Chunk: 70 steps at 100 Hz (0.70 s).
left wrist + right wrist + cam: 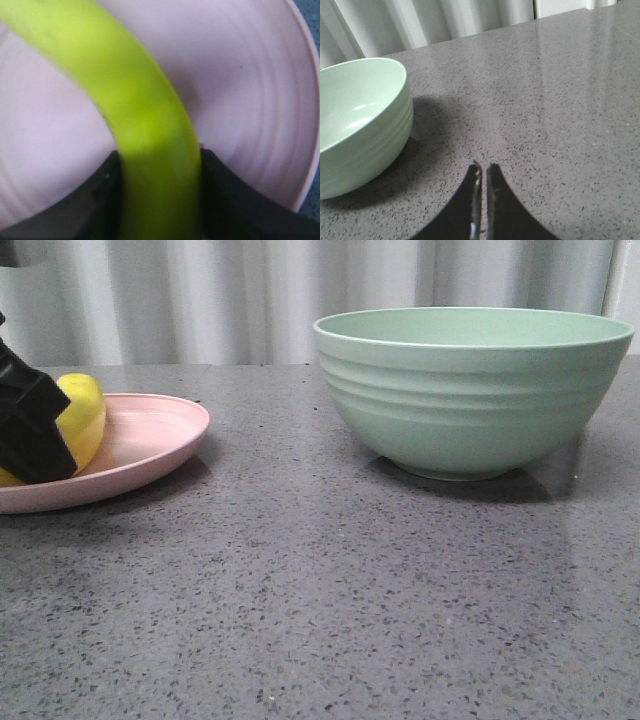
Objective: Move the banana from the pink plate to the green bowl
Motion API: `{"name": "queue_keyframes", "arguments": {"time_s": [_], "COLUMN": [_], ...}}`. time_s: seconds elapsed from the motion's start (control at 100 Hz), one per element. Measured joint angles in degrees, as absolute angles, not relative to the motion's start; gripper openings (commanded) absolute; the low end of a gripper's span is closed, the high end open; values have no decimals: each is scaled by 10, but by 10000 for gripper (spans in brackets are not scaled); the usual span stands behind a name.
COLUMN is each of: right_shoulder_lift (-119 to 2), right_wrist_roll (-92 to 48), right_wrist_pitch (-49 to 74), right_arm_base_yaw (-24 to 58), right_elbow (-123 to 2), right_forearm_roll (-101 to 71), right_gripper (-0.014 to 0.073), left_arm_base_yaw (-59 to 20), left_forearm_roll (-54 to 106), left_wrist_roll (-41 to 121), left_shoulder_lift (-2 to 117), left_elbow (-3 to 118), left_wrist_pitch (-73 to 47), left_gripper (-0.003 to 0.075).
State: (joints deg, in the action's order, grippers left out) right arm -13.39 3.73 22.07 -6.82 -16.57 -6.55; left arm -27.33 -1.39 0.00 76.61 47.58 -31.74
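Observation:
The yellow banana (85,415) lies on the pink plate (150,445) at the far left of the table. My left gripper (40,435) is down on the plate and shut on the banana. In the left wrist view the banana (140,125) runs between the two black fingers (100,200), which press on both its sides over the plate (250,90). The green bowl (475,390) stands upright to the right; it also shows in the right wrist view (360,120). My right gripper (483,172) is shut and empty above the bare table beside the bowl.
The grey speckled tabletop (320,600) stretches between the plate and the bowl. A pale curtain (250,290) hangs behind the table's back edge.

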Motion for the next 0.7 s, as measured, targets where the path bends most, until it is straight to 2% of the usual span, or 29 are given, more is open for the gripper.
{"name": "queue_keyframes", "arguments": {"time_s": [0.21, 0.43, 0.7], "right_shoulder_lift": [-144, -210, -368], "right_wrist_roll": [7, -33, -38], "right_wrist_pitch": [284, 367, 394], "right_arm_base_yaw": [-42, 7, 105], "right_elbow": [-200, -294, -423], "right_forearm_roll": [-66, -84, -126], "right_gripper": [-48, 204, 355], "left_arm_base_yaw": [-274, -323, -425], "left_forearm_roll": [-17, -18, -18], "left_wrist_roll": [11, 35, 43], "left_shoulder_lift": [766, 763, 746], "left_elbow": [493, 542, 585], "left_wrist_pitch": [-325, -341, -348], "left_gripper": [-19, -19, -18]}}
